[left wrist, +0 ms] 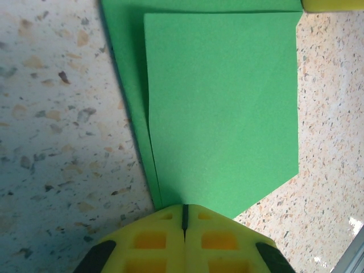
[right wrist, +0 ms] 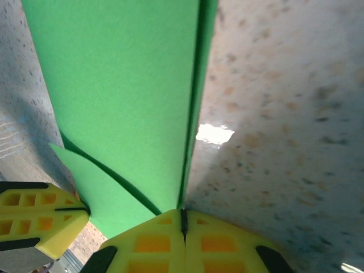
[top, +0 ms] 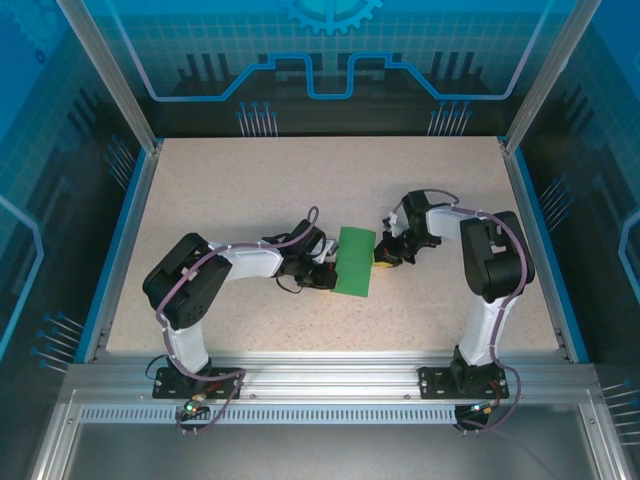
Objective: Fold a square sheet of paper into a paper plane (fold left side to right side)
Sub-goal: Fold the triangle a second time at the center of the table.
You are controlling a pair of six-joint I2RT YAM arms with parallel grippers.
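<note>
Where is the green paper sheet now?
In the top view, the folded bright green paper sheet lies on the speckled table, between the left hand and the right hand.

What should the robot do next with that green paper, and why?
Probably slide the shut right tool along the edge of the paper to flatten it: the paper already lies doubled over, but its layers gape beside the shut left tool.
</note>
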